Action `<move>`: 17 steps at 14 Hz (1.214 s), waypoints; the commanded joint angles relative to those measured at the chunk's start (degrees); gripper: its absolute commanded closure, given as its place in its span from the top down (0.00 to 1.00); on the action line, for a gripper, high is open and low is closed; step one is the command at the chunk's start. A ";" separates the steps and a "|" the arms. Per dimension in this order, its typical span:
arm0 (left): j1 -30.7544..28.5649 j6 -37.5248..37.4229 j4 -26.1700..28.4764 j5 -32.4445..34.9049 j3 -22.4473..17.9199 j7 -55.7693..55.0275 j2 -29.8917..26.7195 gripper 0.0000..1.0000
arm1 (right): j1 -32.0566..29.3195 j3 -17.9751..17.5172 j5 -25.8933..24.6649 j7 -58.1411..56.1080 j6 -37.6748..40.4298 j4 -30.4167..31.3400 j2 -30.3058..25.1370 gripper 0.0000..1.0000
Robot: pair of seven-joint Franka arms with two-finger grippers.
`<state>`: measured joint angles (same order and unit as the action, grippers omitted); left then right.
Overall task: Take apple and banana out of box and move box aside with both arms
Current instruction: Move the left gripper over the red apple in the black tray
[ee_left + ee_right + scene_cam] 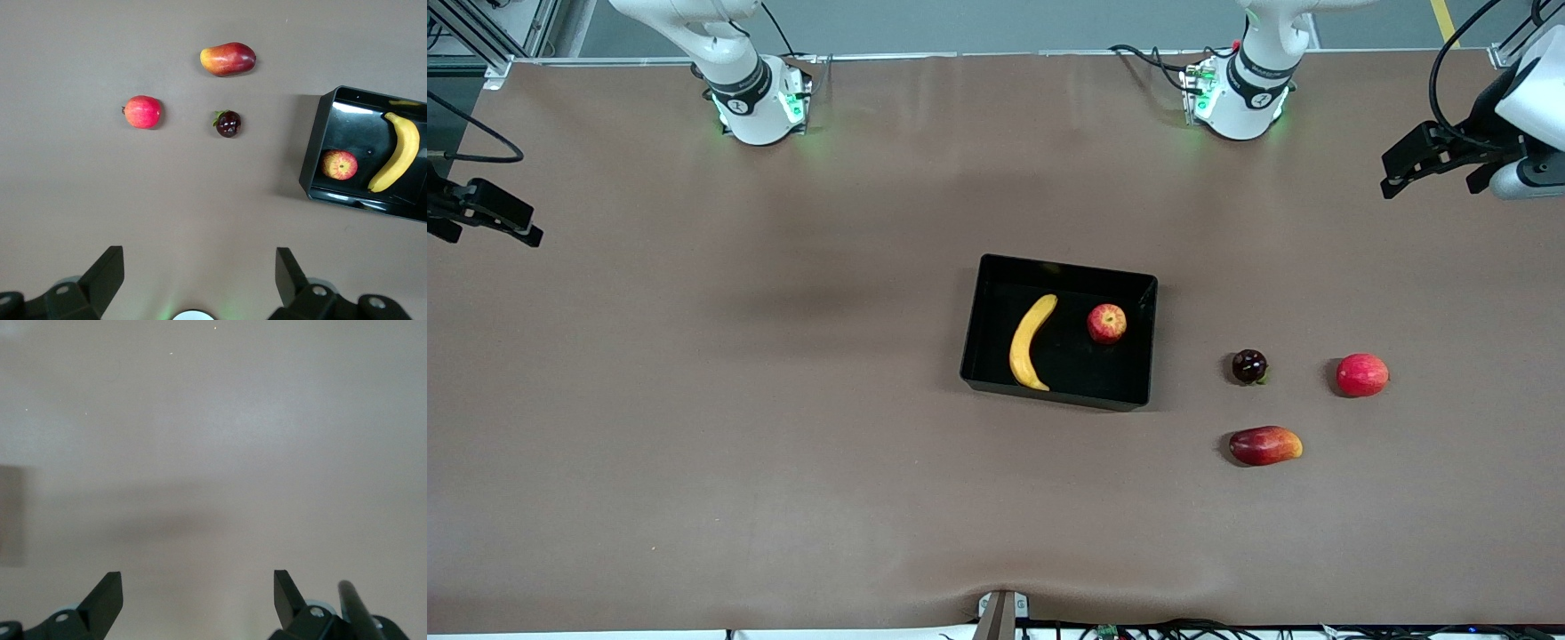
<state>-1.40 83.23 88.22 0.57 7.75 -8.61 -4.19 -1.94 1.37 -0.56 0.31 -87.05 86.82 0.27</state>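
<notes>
The black box (1069,270) stands near the table's middle. In it lie the yellow banana (1032,342) and the small red apple (1106,324), apart from each other. The left wrist view also shows the box (312,167), the banana (397,152) and the apple (339,165). My left gripper (1389,176) is open and empty, up over the left arm's end of the table; its fingers stand wide apart in the left wrist view (199,265). My right gripper (529,229) is open and empty over the right arm's end, with only bare table under it in the right wrist view (198,587).
Three loose fruits lie on the table between the box and the left arm's end: a dark round fruit (1249,366), a red round fruit (1362,374) and a red-yellow mango (1265,445), the mango nearest the front camera. All three show in the left wrist view.
</notes>
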 commanded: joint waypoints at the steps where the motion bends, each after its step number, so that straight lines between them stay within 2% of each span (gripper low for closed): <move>1: -0.35 -1.32 -1.21 -0.13 0.17 0.17 0.24 1.00 | -1.31 -0.93 -0.50 0.22 0.21 -0.24 -0.18 1.00; 6: 0.17 -1.15 -1.21 -0.74 0.16 -0.35 3.21 1.00 | -1.31 -0.93 -0.50 0.22 0.30 -0.24 -0.18 1.00; 8: 0.70 1.47 -0.86 -1.09 0.60 -0.44 5.41 1.00 | -1.31 -0.93 -0.50 0.22 0.21 -0.24 -0.18 1.00; 12: 4.73 3.51 -0.24 -0.30 3.76 -1.23 9.80 1.00 | -1.40 -0.93 -0.50 0.22 0.21 -0.24 -0.18 1.00; 15: 8.95 9.99 4.92 -0.13 4.12 -3.76 11.48 1.00 | -1.31 -0.93 -0.50 0.22 0.21 -0.24 -0.18 1.00; 17: 12.81 13.70 6.61 -0.04 4.21 -12.88 13.67 1.00 | -1.40 -0.93 -0.50 0.22 0.12 -0.24 -0.18 1.00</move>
<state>8.44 93.94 92.62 0.41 11.97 -15.50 8.75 -2.01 1.41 -0.56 0.31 -87.04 86.82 0.27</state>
